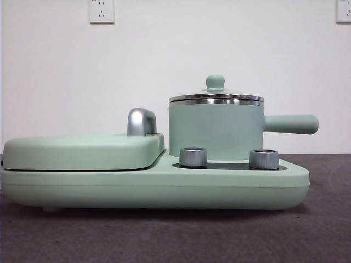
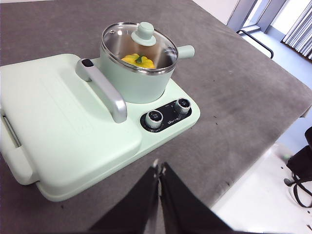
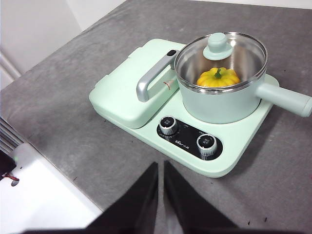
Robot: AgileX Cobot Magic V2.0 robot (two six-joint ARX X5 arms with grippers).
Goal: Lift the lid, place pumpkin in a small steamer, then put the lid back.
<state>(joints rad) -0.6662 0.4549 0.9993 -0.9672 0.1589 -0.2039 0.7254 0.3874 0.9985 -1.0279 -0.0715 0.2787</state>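
Pumpkin (image 3: 217, 78) sits inside the small steamer (image 1: 215, 131), seen through the lid (image 1: 216, 96), which rests flat on the steel rim. The steamer stands on the appliance base (image 1: 164, 186) behind two silver dials (image 1: 193, 157), beside the flat griddle cover (image 1: 82, 150). The left gripper (image 2: 159, 168) and right gripper (image 3: 160, 166) hang well back from the appliance, jaws clenched on nothing
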